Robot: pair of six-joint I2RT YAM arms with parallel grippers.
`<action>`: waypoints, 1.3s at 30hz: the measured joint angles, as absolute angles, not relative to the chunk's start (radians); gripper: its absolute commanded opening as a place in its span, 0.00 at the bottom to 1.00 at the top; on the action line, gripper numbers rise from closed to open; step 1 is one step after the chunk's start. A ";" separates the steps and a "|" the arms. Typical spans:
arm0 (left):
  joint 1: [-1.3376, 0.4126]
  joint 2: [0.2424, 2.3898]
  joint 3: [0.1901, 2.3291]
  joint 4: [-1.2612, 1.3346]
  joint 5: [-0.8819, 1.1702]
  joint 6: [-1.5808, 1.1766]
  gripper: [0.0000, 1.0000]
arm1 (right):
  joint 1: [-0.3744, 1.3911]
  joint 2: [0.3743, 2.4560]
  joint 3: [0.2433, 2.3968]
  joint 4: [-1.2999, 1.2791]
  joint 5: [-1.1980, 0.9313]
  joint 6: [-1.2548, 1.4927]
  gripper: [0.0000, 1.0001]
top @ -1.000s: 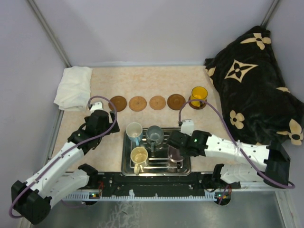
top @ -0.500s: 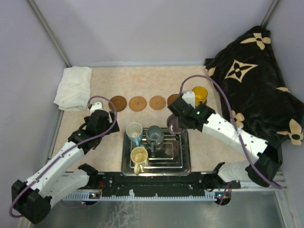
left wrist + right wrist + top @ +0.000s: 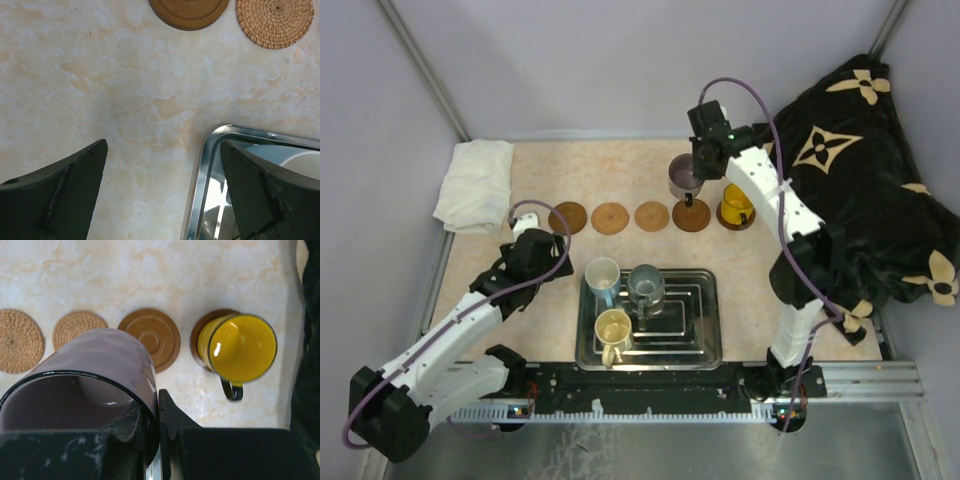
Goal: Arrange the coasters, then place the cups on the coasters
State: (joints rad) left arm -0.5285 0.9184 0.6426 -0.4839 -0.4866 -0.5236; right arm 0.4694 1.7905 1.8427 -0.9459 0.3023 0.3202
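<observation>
Beyond the rectangular steel tray [image 3: 712,330] with three mugs [image 3: 645,283] lay five round brown coasters [image 3: 610,217], one bearing a yellow mug [image 3: 737,203]; right claw [image 3: 696,168] gripped a purple mug [image 3: 682,178], left claw [image 3: 162,145] gaped.

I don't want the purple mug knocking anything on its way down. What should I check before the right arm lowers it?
1. Grip: right pincer clamped on the rim of the purple mug: ok.
2. Landing spot: the dark coaster beside the yellow mug is bare: ok.
3. Mug centred over that coaster: cannot tell; the wrist view shows it overlapping only the coaster's left edge.
4. Yellow mug's handle points away from the bare coaster: ok.
5. Left pincer open by the tray, away from that spot: ok.
</observation>
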 measured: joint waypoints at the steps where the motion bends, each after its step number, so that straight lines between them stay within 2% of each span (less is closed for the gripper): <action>1: -0.529 0.922 0.643 -0.480 -0.487 -0.524 1.00 | 0.447 1.839 1.888 -0.950 0.281 0.309 0.00; 6: -0.529 0.946 0.643 -0.469 -0.490 -0.523 1.00 | 0.373 2.049 2.066 -0.974 0.222 0.273 0.00; 10: -0.529 0.968 0.643 -0.466 -0.495 -0.523 1.00 | 0.346 2.128 2.104 -0.991 0.208 0.257 0.00; 18: -0.529 0.986 0.643 -0.450 -0.495 -0.523 1.00 | 0.340 2.138 2.091 -0.994 0.165 0.234 0.00; 28: -0.529 0.986 0.643 -0.448 -0.495 -0.523 1.00 | 0.331 2.137 1.917 -0.909 0.142 0.208 0.00; 39: -0.529 0.986 0.643 -0.449 -0.495 -0.524 1.00 | 0.322 2.136 1.896 -0.857 0.141 0.202 0.00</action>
